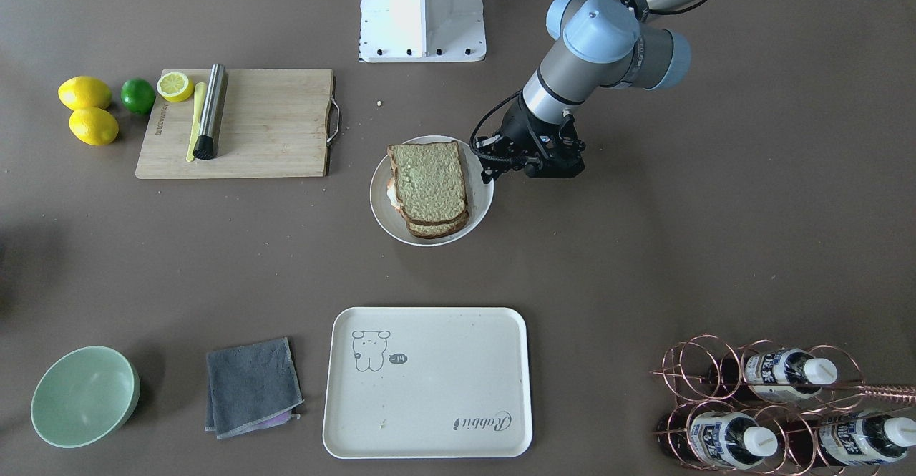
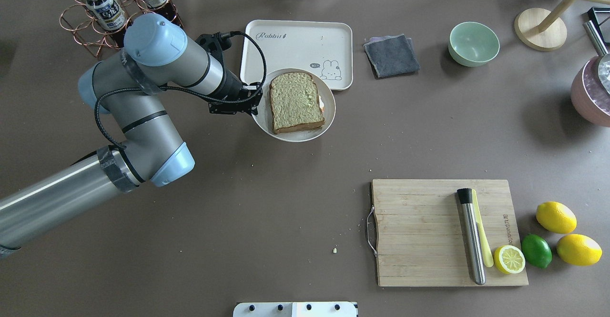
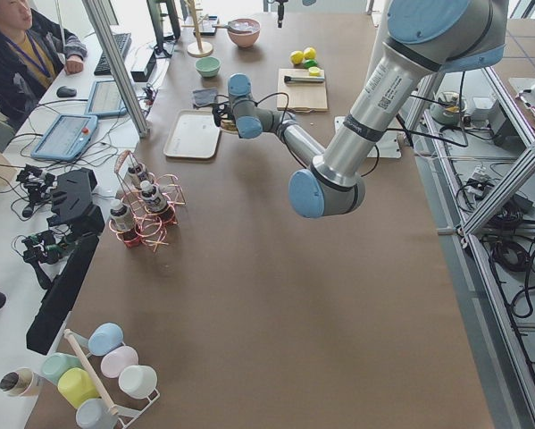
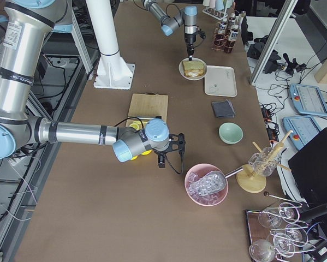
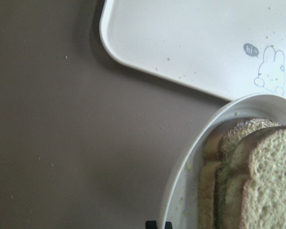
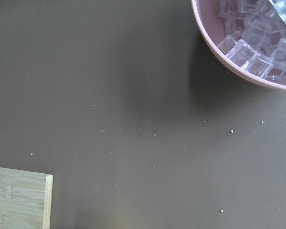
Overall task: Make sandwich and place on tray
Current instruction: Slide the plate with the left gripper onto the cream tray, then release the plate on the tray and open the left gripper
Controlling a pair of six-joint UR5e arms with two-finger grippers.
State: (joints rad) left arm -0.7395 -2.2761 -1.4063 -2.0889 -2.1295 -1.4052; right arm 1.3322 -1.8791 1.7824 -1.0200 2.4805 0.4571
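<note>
Pinching the rim of the plate (image 1: 383,211) with the left gripper (image 1: 492,174), jaws apparently closed on it. Holding the sandwich (image 1: 429,188) just beside the fingertips, not yet on the tray (image 1: 429,404) forward of the gripper. Risking tilt from the one-edge grip: could slide the top slice or dump the stack. Jaws open on the right gripper (image 4: 162,159), well apart.
</note>
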